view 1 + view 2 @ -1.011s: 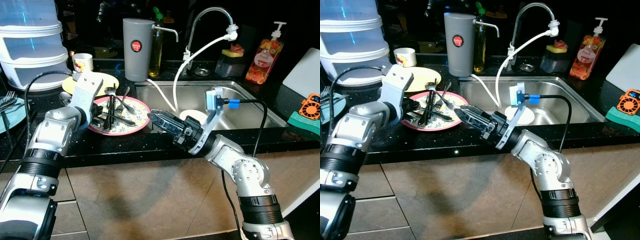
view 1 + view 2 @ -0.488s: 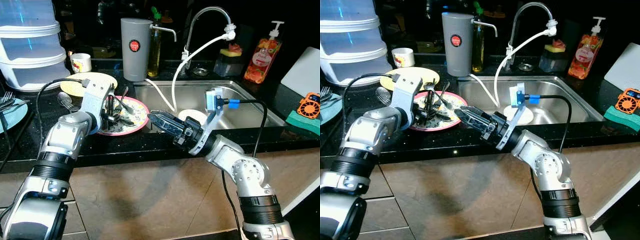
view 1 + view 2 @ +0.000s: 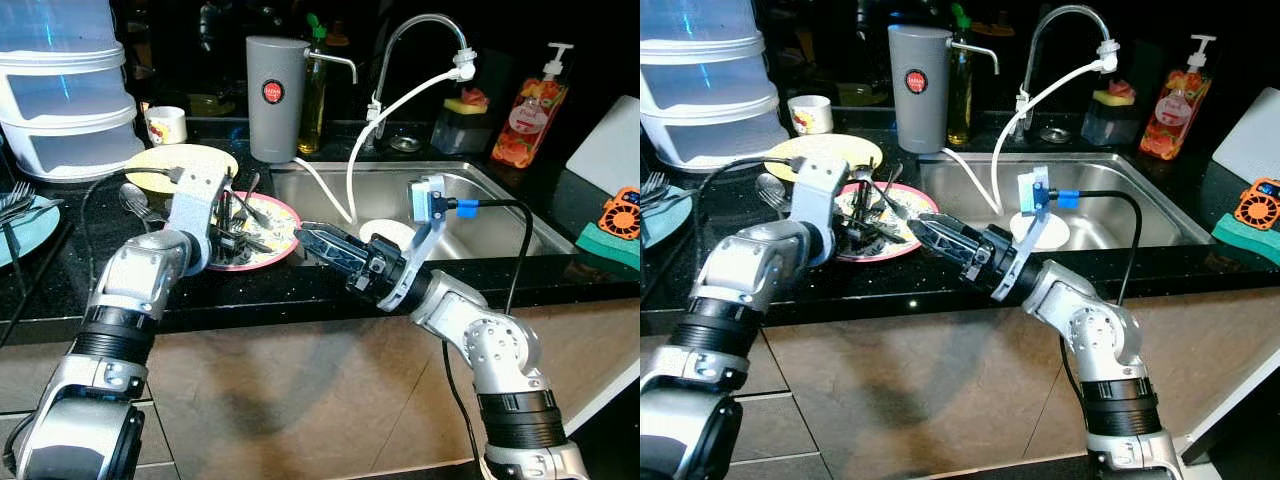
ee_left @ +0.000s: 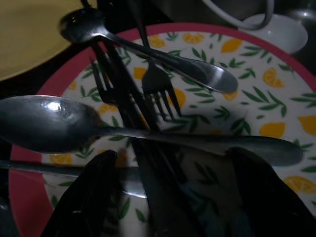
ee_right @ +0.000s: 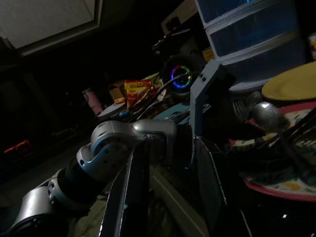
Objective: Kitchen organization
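While the cutlery (image 4: 163,133) lies heaped on the lemon-patterned plate (image 3: 275,215) beside the sink (image 3: 500,200), the left gripper (image 4: 173,190) is held directly over it, fingers spread and empty. A large spoon (image 4: 74,126) is laid crosswise just ahead of the jaws. The right gripper (image 3: 325,243), slightly parted and empty, is kept at the plate's sink-side rim, farther from the pile.

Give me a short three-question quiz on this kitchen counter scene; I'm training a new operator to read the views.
1. True or false: the left gripper is open over the cutlery on the lemon-patterned plate.
2. What lies in the sink? A) a small white dish B) a pan C) a sponge
3. Which plate sits behind the patterned one?

Key: 1. True. 2. A, the white dish. 3. The yellow plate. The right gripper is open near the counter edge.
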`<state>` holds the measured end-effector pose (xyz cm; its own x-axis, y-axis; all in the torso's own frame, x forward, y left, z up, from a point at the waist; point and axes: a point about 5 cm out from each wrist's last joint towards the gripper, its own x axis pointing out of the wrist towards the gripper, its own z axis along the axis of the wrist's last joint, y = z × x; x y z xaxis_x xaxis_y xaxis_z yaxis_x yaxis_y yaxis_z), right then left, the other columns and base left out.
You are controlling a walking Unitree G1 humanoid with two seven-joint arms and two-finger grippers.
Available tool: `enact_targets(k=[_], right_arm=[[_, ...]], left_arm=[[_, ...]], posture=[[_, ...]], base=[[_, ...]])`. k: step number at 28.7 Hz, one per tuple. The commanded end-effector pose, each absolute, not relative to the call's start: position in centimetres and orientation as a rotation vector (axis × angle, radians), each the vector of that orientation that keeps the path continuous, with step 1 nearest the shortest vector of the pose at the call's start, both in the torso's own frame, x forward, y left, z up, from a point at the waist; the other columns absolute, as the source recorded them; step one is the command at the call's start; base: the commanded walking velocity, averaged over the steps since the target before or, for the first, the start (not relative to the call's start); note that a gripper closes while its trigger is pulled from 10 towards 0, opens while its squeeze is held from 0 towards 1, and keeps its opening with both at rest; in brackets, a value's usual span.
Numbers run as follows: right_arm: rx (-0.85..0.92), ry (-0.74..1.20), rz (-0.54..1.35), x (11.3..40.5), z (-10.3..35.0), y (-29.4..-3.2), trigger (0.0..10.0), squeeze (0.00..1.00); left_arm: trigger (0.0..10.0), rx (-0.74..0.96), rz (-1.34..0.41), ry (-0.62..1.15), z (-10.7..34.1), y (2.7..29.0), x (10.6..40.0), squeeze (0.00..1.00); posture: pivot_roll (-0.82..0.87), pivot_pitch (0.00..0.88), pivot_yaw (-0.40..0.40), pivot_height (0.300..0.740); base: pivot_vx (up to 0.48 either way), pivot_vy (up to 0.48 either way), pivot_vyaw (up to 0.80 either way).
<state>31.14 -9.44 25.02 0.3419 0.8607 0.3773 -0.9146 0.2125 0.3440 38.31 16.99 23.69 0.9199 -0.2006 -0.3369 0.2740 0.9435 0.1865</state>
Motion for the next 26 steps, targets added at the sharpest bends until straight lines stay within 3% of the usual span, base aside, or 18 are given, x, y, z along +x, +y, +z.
enact_targets(k=[1,19,20,22,23,26], right_arm=[[0.562,-0.083,1.253,30.7,24.6,-9.6,10.0,0.00],[0.542,-0.065,1.314,30.3,24.7,-9.3,10.0,0.00],[0.539,-0.063,1.318,30.3,24.7,-9.3,10.0,0.00],[0.539,-0.062,1.318,30.3,24.7,-9.3,10.0,0.00],[0.540,-0.061,1.320,30.3,24.7,-9.3,10.0,0.00],[0.542,-0.060,1.321,30.3,24.6,-9.3,10.0,0.00]], left_arm=[[10.0,0.266,-0.234,0.388,22.6,17.2,38.2,0.00],[9.7,0.253,-0.195,0.458,22.5,18.5,38.5,0.00],[4.0,0.247,-0.194,0.464,22.4,18.6,38.4,0.00],[4.0,0.247,-0.194,0.465,22.3,18.7,38.4,0.00],[0.0,0.242,-0.191,0.467,22.3,18.8,38.4,0.00],[0.0,0.242,-0.190,0.470,22.4,18.8,38.4,0.00]], posture=[[0.03,0.055,-0.080,0.740],[0.03,0.050,-0.080,0.740],[0.03,0.050,-0.080,0.740],[0.03,0.050,-0.080,0.740],[0.03,0.046,-0.080,0.740],[0.03,0.043,-0.081,0.740]], base=[[0.000,0.000,0.00],[0.000,0.000,0.00],[0.000,0.000,0.00],[0.000,0.000,0.00],[0.000,0.000,0.00],[0.000,0.000,0.00]])
